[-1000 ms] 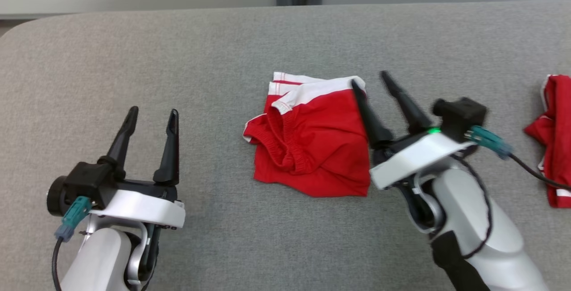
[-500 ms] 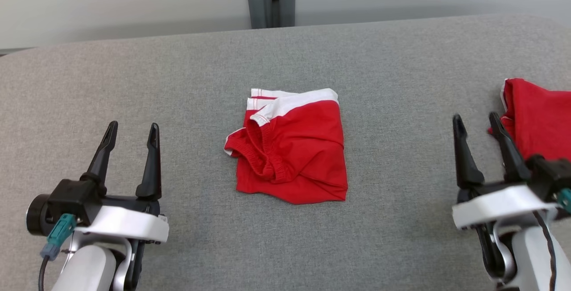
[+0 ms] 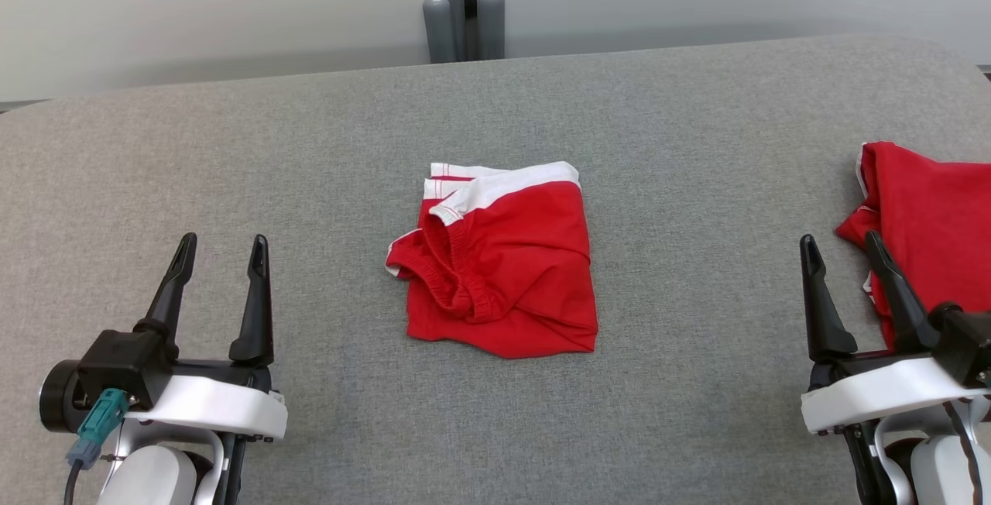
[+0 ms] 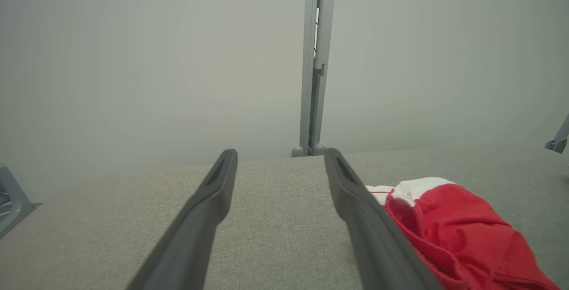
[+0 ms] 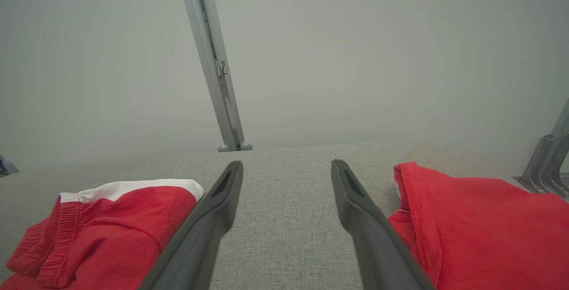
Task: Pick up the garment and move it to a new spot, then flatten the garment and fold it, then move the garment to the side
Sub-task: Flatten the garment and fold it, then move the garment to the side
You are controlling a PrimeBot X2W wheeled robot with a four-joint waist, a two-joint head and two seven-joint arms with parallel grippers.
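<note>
- Right tool, spread and empty, had withdrawn from the garment's 3 o'clock edge to the bench's 4 o'clock.
- Left tool, spread and empty, stayed at 8 o'clock.

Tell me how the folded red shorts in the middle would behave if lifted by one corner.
The folded red shorts look like thin, wrinkled cloth, so they would probably droop and unfold. Their layers lie loose on the grey fabric tabletop, so a push would likely bunch them rather than slide them whole.
</note>
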